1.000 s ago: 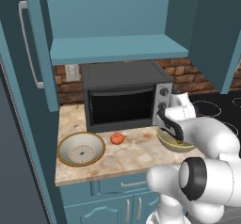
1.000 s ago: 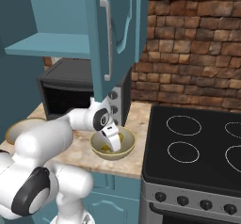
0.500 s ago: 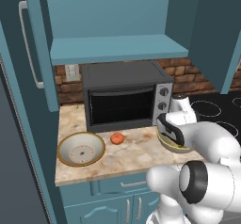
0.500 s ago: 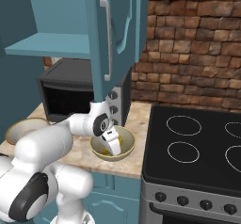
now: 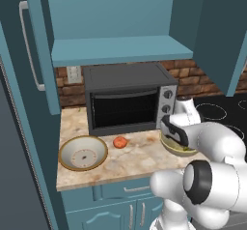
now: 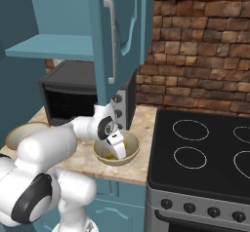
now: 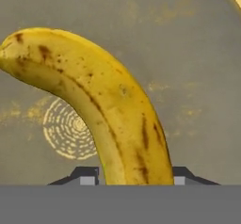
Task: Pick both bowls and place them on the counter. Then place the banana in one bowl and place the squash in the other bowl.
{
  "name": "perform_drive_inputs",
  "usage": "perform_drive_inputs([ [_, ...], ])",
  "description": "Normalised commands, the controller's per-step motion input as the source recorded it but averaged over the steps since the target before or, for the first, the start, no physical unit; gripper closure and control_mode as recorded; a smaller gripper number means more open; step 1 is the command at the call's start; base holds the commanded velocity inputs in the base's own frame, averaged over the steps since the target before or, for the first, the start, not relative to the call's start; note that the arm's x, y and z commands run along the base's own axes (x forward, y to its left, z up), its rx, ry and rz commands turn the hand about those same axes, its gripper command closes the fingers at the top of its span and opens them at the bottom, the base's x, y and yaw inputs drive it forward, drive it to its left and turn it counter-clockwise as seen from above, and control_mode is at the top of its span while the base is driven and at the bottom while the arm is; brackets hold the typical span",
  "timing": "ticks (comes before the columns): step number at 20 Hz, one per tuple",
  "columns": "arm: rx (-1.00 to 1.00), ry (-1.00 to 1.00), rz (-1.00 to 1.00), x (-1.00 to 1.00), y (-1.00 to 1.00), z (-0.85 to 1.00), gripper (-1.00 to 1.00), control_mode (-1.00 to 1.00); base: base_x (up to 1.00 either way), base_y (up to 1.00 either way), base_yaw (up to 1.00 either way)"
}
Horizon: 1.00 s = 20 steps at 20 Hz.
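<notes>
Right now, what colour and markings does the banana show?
Yellow with brown streaks and specks; the banana shows best in the hand view.

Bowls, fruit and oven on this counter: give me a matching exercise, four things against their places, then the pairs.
Things:
1. curved yellow banana
2. small round red-orange squash
3. wide shallow whitish bowl with brown rim
4. black countertop oven

Places:
A. at the counter's left end, nothing in it
B. on bare counter between the two bowls
C. against the brick wall, under the shelf
D. inside the deeper tan-olive bowl, between the gripper fingertips

Pairs: 1-D, 2-B, 3-A, 4-C
</notes>
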Motion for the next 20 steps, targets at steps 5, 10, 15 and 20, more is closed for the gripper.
perform_drive_inputs([
  [5, 0.00, -0.02, 0.00, 0.00, 0.10, 0.07, -1.00, -1.00, 0.00, 0.00, 0.00],
  [10, 0.00, 0.00, 0.00, -0.07, 0.07, 0.21, -1.00, -1.00, 0.00, 0.00, 0.00],
  [15, 0.00, -0.02, 0.01, -0.07, 0.05, 0.25, -1.00, -1.00, 0.00, 0.00, 0.00],
  [20, 0.00, -0.04, 0.02, -0.09, 0.05, 0.27, -1.00, -1.00, 0.00, 0.00, 0.00],
])
